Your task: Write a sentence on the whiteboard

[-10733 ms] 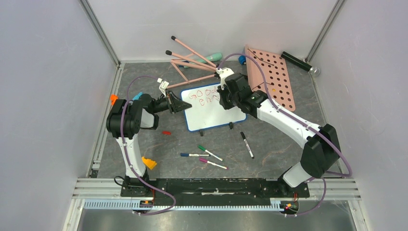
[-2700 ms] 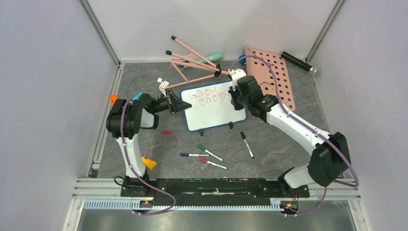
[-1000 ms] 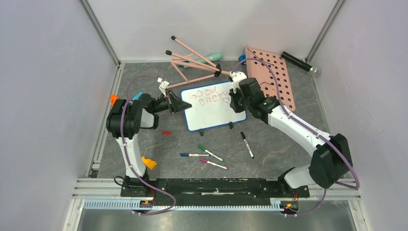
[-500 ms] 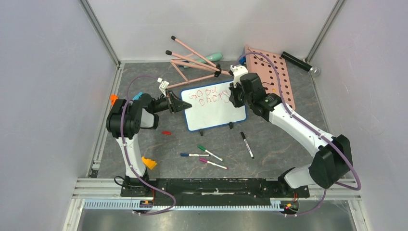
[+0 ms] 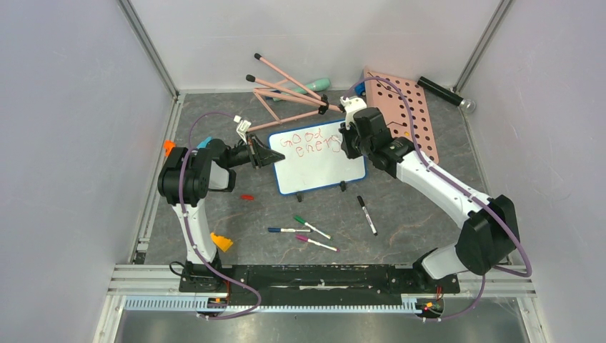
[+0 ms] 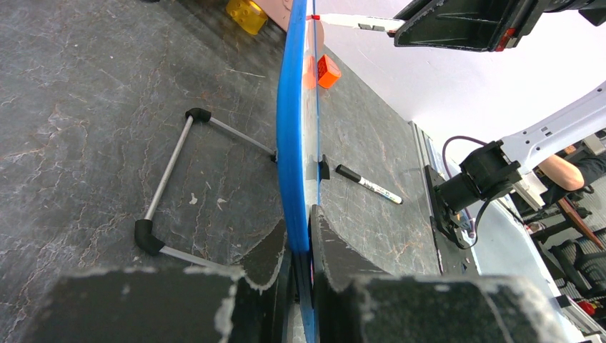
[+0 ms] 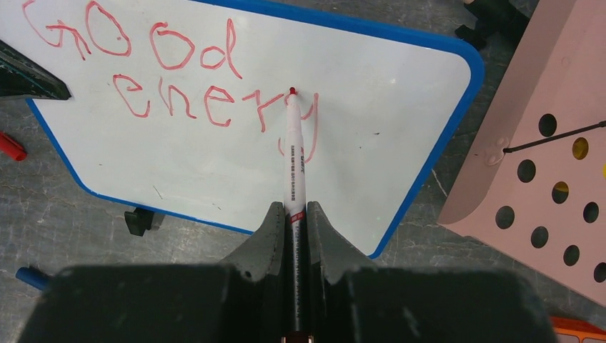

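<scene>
Left gripper [image 5: 270, 157] had its fingers pressed onto the left rim of the whiteboard [image 5: 318, 173], pinching it steady (the left wrist view showed the blue edge sandwiched between the pads). The board sat mid-table between the two arms. The sentence [image 7: 179, 86] read "Good" on the top line and "energ" under it, in red, filling only the upper part of the board. The right gripper [image 7: 294, 214] was clamped on the red marker [image 7: 294, 157], tip at the top of the "g", apparently touching the surface. Judged progress: one word down, the "g" of the second about finished, its "y" still to be written; two words hardly make a sentence, so more writing was probably left. The lower half of the board was blank, so there was room for another line. There was less room rightward: the "g" had room for only a few letters between it and the right rim, and the pink pegboard [image 5: 407, 114] lay just beside that rim. A black marker [image 5: 366, 215] lay near the board's front edge.
</scene>
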Controlling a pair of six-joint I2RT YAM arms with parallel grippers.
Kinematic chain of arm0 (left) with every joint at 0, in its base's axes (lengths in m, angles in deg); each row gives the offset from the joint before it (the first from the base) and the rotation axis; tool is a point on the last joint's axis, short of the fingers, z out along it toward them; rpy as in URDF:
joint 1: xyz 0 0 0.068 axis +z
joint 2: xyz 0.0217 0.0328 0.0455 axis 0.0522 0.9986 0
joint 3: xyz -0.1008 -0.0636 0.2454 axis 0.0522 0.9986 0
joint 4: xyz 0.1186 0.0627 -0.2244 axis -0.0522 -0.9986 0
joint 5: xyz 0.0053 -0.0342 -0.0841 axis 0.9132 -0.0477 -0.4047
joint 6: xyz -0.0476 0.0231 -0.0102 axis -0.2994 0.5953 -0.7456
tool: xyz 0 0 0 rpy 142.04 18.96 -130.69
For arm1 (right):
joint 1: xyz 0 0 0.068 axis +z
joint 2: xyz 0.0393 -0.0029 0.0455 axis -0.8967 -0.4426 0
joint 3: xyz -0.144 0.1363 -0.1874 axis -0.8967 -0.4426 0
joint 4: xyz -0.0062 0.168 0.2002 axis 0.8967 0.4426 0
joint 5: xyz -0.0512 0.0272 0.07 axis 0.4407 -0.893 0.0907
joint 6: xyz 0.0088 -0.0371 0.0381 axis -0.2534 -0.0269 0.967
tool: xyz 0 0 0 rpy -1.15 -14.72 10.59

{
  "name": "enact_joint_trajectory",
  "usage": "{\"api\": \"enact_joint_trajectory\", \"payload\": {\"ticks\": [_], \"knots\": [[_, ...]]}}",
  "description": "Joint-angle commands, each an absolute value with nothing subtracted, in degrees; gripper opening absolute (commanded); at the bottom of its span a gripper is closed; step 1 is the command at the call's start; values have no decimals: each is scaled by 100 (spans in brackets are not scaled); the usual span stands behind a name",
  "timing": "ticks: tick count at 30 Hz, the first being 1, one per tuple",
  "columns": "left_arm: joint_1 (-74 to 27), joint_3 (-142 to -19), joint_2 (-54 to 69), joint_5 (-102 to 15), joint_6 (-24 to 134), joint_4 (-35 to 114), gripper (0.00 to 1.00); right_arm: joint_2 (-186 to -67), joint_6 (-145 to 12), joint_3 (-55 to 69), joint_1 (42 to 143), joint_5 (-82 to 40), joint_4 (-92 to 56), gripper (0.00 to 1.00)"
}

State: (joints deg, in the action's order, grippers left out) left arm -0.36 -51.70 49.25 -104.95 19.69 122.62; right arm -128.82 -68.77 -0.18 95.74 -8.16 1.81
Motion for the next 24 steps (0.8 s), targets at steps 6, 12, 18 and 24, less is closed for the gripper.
{"api": "enact_joint_trajectory", "payload": {"ticks": [6, 12, 18, 24], "knots": [[13, -5280, 5027, -10578, 2448, 12649, 2, -12947, -6858, 120, 9496, -379, 68, 0], [11, -5280, 5027, -10577, 2449, 12649, 2, -12886, -6840, 41, 9441, -288, 70, 0], [15, -5280, 5028, -10577, 2446, 12649, 2, -12817, -6829, -34, 9406, -285, 73, 0], [12, -5280, 5026, -10578, 2448, 12649, 2, -12561, -6884, -114, 9390, -360, -16, 0]]}}
